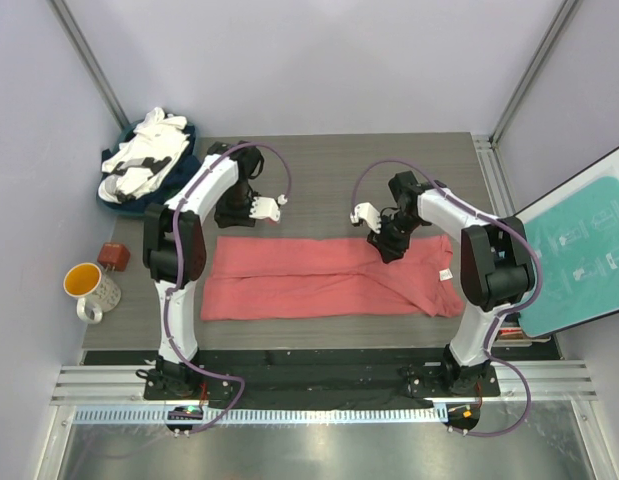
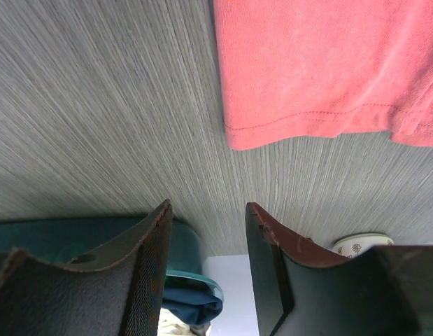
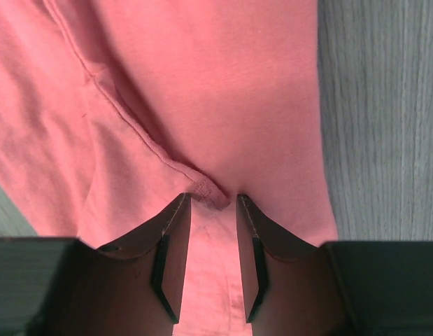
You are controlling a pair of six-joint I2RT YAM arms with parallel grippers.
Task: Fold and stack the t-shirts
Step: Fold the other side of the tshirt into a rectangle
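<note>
One coral-red t-shirt (image 1: pixel 319 278) was spread as a long strip across the middle of the worktop (image 1: pixel 339 160). Near its far left corner, the jaws of the left gripper (image 2: pixel 208 206) were found half open and empty. Those of the right gripper (image 3: pixel 213 199) were partly open over a seam, with nothing clamped.

The left arm (image 1: pixel 179 240) rises at centre left of the top view and bends inward. The left gripper (image 2: pixel 206 204) points down, jaws partly apart with nothing between. The right arm (image 1: pixel 489 262) mirrors it, and the right gripper (image 3: pixel 211 198) is also parted.
</note>
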